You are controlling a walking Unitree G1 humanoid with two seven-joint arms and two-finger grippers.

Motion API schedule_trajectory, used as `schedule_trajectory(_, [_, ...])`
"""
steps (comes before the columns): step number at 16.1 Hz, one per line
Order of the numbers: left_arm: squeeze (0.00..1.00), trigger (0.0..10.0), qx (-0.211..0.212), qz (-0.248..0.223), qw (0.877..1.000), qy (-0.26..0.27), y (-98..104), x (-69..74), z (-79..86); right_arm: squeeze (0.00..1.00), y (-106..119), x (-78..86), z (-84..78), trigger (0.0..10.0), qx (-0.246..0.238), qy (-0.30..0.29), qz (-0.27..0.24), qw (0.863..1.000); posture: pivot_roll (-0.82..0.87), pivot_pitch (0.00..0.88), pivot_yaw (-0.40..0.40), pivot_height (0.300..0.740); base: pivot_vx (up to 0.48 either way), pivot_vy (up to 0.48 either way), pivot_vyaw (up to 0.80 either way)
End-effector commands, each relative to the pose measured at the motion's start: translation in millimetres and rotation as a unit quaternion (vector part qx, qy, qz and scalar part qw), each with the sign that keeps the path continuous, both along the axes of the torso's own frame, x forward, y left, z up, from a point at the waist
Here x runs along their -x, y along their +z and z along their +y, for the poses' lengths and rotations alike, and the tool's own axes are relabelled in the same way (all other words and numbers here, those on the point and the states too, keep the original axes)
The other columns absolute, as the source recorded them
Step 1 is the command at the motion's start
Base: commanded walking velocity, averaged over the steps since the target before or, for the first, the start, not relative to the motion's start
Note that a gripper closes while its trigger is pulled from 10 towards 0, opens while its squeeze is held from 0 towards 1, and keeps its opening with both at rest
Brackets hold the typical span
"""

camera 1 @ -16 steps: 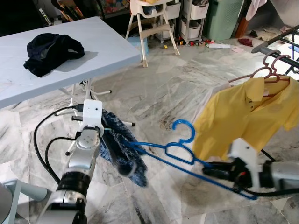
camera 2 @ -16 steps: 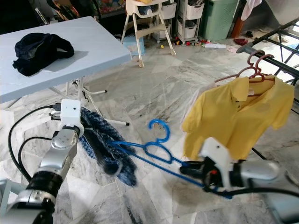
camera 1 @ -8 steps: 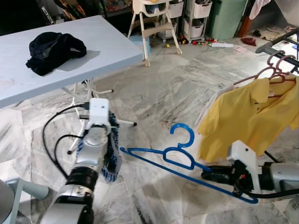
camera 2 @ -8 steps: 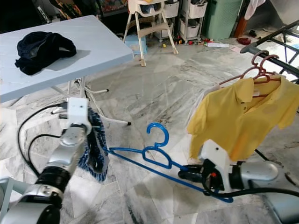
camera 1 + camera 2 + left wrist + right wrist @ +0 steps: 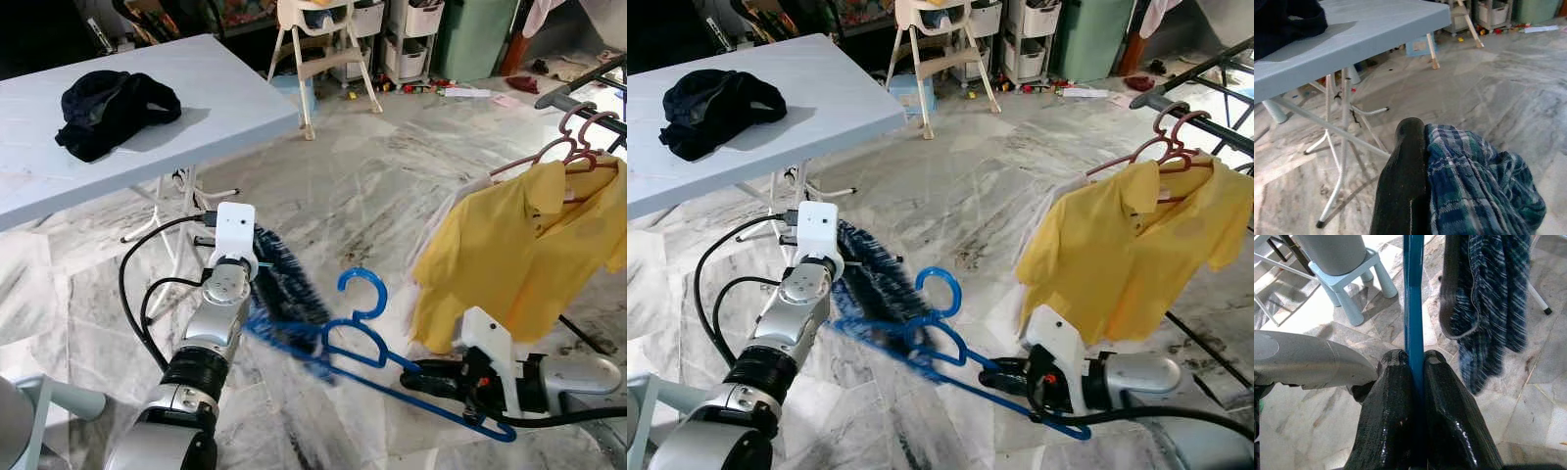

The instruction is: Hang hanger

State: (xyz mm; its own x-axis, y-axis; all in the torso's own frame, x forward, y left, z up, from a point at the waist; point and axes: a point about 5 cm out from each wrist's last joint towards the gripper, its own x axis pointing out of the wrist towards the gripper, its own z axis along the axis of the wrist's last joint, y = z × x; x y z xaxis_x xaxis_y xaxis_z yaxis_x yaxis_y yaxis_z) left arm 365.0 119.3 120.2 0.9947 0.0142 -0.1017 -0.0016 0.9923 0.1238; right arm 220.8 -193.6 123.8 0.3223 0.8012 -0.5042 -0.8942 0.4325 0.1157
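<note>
Plastic blue hanger (image 5: 392,362) juts out level above the marble floor (image 5: 372,196), its near shoulder pinched between the pressed-together jaws of the right gripper (image 5: 1414,382), hook upward and toward the middle of the scene. The left gripper (image 5: 1408,161) has its jaws closed on a blue plaid garment (image 5: 877,284), holding the cloth right at the hanger's far shoulder, where it looks draped or being threaded on; blur keeps me from telling whether it is seated. To the right a yellow polo shirt (image 5: 519,245) hangs from pink hangers (image 5: 573,147) on a dark rack rail (image 5: 588,88), the likely destination. A dark garment (image 5: 113,103) lies on the pale blue counter (image 5: 225,88). The hanger is probably light, thin and somewhat springy, so held at one end it may sag and twist under the cloth; a grip nearer the hook's neck would steady it. The plaid fabric is soft and limp, liable to slide off smooth plastic if the hanger tips
</note>
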Motion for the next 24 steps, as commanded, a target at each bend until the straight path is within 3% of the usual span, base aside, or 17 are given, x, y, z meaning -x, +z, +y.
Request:
schedule_trajectory(1, [0.00, 10.0, -0.001, -0.011, 1.000, -0.002, 7, -1.3, 1.7, 0.00, 5, 0.7, 4.6, 10.0, -0.004, 0.004, -0.010, 1.000, -0.15, 0.080, 0.087, 0.740, 0.000, 0.000, 0.00])
schedule_trajectory(8, [0.00, 10.0, -0.008, -0.009, 1.000, -0.013, 4, 3.5, 6.4, 0.00, 7, -4.9, -8.9, 10.0, 0.009, -0.017, -0.022, 1.000, -0.14, 0.079, 0.087, 0.740, 0.000, 0.000, 0.00])
schedule_trajectory(15, [0.00, 10.0, -0.005, -0.007, 1.000, -0.023, 5, 8.4, 3.1, 0.00, -1, -12.6, -3.0, 10.0, 0.014, -0.049, -0.042, 0.998, -0.14, 0.081, 0.088, 0.740, 0.000, 0.000, 0.00])
schedule_trajectory(17, [0.00, 10.0, -0.003, -0.005, 1.000, -0.029, 9, 10.4, -2.6, 0.00, -4, -26.0, 4.0, 10.0, 0.012, -0.097, -0.064, 0.993, -0.14, 0.080, 0.087, 0.740, 0.000, 0.000, 0.00])
schedule_trajectory(22, [0.00, 10.0, 0.001, 0.008, 0.999, -0.035, 5, 14.3, -10.7, 0.00, -8, -33.0, 24.4, 10.0, -0.017, -0.117, -0.073, 0.990, -0.14, 0.072, 0.087, 0.740, 0.000, 0.000, 0.00])
schedule_trajectory(24, [0.00, 10.0, 0.010, 0.001, 0.999, -0.053, 9, 14.8, -21.0, 0.00, -13, -34.4, 35.5, 10.0, -0.032, -0.116, -0.065, 0.991, -0.13, 0.067, 0.083, 0.740, 0.000, 0.000, 0.00])
